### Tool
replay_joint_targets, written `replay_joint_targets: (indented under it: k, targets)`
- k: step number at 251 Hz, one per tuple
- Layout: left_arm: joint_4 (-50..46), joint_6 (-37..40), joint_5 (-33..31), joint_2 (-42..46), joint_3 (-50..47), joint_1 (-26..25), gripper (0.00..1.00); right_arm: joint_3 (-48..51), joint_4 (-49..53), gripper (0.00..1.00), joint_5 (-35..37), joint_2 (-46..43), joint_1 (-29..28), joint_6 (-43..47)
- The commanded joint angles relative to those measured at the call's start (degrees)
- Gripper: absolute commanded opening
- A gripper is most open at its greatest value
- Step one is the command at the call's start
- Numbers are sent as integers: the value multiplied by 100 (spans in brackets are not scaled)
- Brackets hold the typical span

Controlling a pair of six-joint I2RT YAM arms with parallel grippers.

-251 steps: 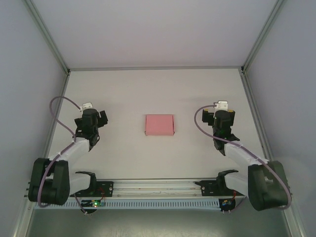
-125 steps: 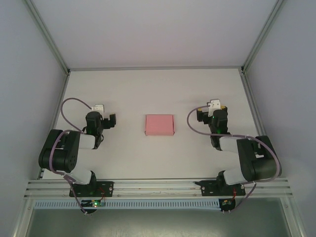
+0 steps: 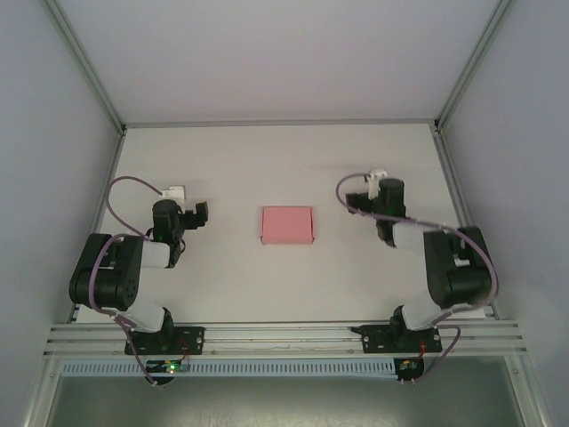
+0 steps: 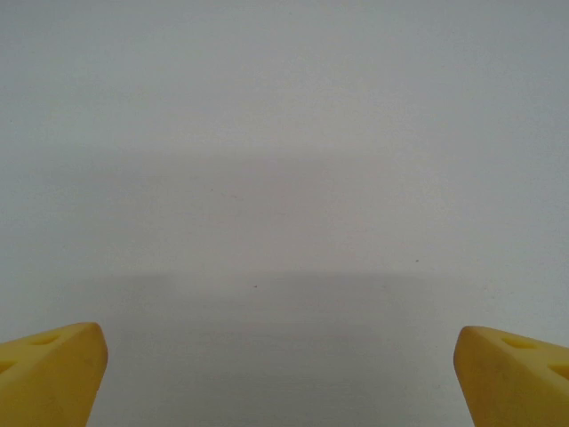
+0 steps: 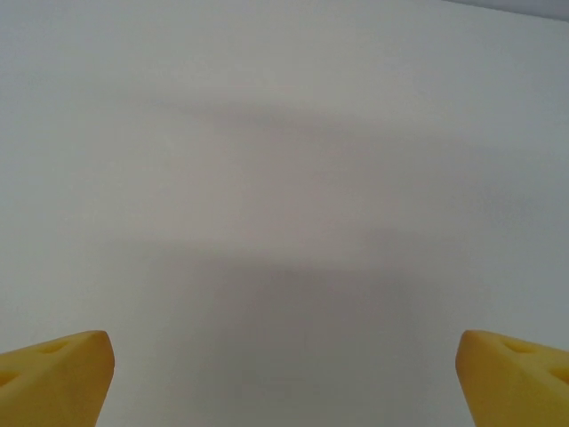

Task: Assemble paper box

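From the top camera I saw the pink paper box (image 3: 287, 225) lying flat near the middle of the white table (image 3: 284, 160), touching neither arm. It looked closed and folded, though at that size I could not make out its flaps. The left gripper (image 3: 197, 214) sat at the box's 9 o'clock, well apart from it, and the right gripper (image 3: 384, 194) sat at roughly its 2 o'clock, also well apart. On the left wrist camera the yellow fingertips (image 4: 49, 374) stood at opposite lower corners with bare table between them, so the jaws were spread wide. The right wrist fingertips (image 5: 53, 378) showed the same wide spread over bare table.
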State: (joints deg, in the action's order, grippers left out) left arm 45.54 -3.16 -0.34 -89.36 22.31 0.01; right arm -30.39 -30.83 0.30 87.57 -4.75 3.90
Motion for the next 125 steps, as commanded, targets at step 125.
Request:
replay_joint_targets:
  k: [125]
  targets:
    - [315,121,8,24,74,52,100,1194,-2968,98,-363,-39,590,-487]
